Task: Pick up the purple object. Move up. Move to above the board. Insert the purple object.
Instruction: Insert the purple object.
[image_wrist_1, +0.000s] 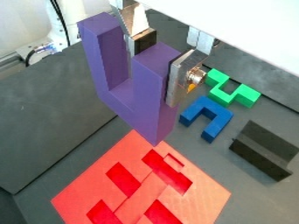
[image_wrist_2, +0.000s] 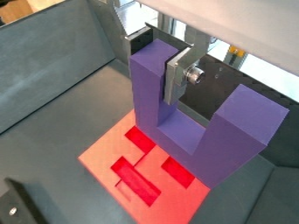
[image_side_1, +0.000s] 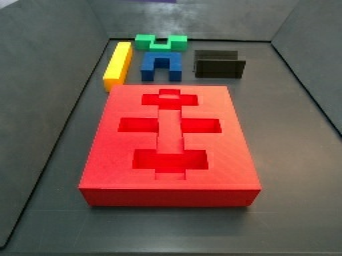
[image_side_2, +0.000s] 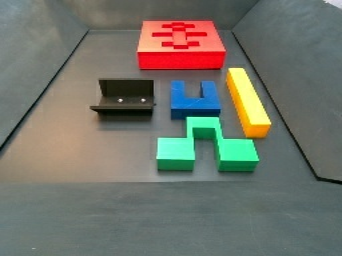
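The purple object (image_wrist_1: 128, 87) (image_wrist_2: 198, 131) is a matte U-shaped block hanging prongs-up in the air. My gripper (image_wrist_1: 156, 66) (image_wrist_2: 152, 70) is shut on one of its prongs, with a silver finger plate (image_wrist_1: 179, 79) (image_wrist_2: 177, 74) pressed flat against the prong's side. Below it in both wrist views lies the red board (image_wrist_1: 128, 188) (image_wrist_2: 111, 149) with its cross-shaped and bar-shaped recesses. The board (image_side_1: 107, 150) (image_side_2: 147, 45) also lies on the grey floor in both side views. Neither side view shows the gripper, and only a sliver of the purple object shows at the top edge of one.
Beyond the board lie a blue block (image_wrist_1: 208, 118) (image_side_1: 163, 65) (image_side_2: 195, 98), a green block (image_wrist_1: 228, 87) (image_side_1: 166, 42) (image_side_2: 201, 148) and a yellow bar (image_side_1: 118, 64) (image_side_2: 247, 100). The dark fixture (image_wrist_1: 263, 147) (image_side_1: 221, 65) (image_side_2: 127, 98) stands beside them. Grey walls enclose the floor.
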